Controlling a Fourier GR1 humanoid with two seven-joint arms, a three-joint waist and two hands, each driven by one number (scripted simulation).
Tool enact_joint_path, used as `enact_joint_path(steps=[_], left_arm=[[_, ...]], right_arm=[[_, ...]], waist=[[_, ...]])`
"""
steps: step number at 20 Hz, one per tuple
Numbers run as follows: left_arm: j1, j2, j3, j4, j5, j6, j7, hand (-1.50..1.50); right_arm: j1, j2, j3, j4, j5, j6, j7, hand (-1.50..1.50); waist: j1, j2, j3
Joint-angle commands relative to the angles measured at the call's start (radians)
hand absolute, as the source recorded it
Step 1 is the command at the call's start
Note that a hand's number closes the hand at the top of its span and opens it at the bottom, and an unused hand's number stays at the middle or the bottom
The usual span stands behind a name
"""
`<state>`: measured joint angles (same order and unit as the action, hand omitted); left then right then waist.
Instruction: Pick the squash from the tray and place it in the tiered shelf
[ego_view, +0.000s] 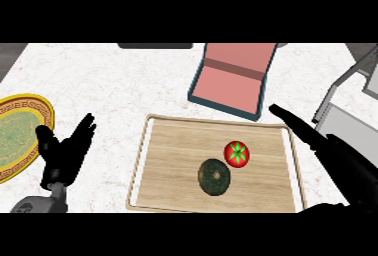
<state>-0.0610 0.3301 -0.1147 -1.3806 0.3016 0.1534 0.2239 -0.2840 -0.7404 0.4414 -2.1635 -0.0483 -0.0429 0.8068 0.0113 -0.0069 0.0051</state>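
Right hand (323, 144), fingers straight and holding nothing, over the right rim of the tray (170, 200). Squash (214, 176) on the tray to its left, a tomato (237, 153) nearer the hand; tiered shelf (232, 80) beyond the fingertips. Left hand (66, 152) open beside a plate (18, 137)

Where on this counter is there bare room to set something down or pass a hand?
Widest bare counter: upper left, between plate, shelf and tray. The tray's left half is bare too. Crowded: the tray's right, with tomato, squash and the right hand over its edge. The left hand rests between plate and tray.
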Motion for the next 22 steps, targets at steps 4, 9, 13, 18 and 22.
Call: enact_joint_path(steps=[4, 9, 13, 18, 22], left_arm=[[-0.011, -0.009, 0.012, 0.062, 0.006, -0.028, 0.031, 0.0], [-0.023, -0.019, 0.026, 0.04, -0.004, -0.009, 0.055, 0.0], [0.049, -0.039, -0.001, 0.055, -0.027, -0.032, -0.003, 0.0], [0.04, -0.008, 0.04, 0.028, -0.017, -0.048, 0.022, 0.0], [0.029, -0.036, 0.056, 0.102, -0.018, -0.06, -0.028, 0.0]], right_arm=[[-0.206, 0.143, 0.142, 0.011, 0.109, 0.033, 0.365, -1.5], [-0.2, 0.273, 0.303, 0.08, 0.277, 0.038, 0.407, -1.5], [-0.258, 0.309, 0.273, 0.211, 0.255, 0.09, 0.398, -1.5], [-0.178, 0.314, 0.301, 0.196, 0.382, 0.063, 0.402, -1.5], [-0.163, 0.375, 0.34, 0.195, 0.439, 0.071, 0.432, -1.5]], waist=[[-0.001, 0.007, -0.008], [-0.008, 0.006, -0.006], [-0.002, 0.008, -0.007], [-0.011, 0.005, -0.006], [-0.016, 0.006, -0.006]])
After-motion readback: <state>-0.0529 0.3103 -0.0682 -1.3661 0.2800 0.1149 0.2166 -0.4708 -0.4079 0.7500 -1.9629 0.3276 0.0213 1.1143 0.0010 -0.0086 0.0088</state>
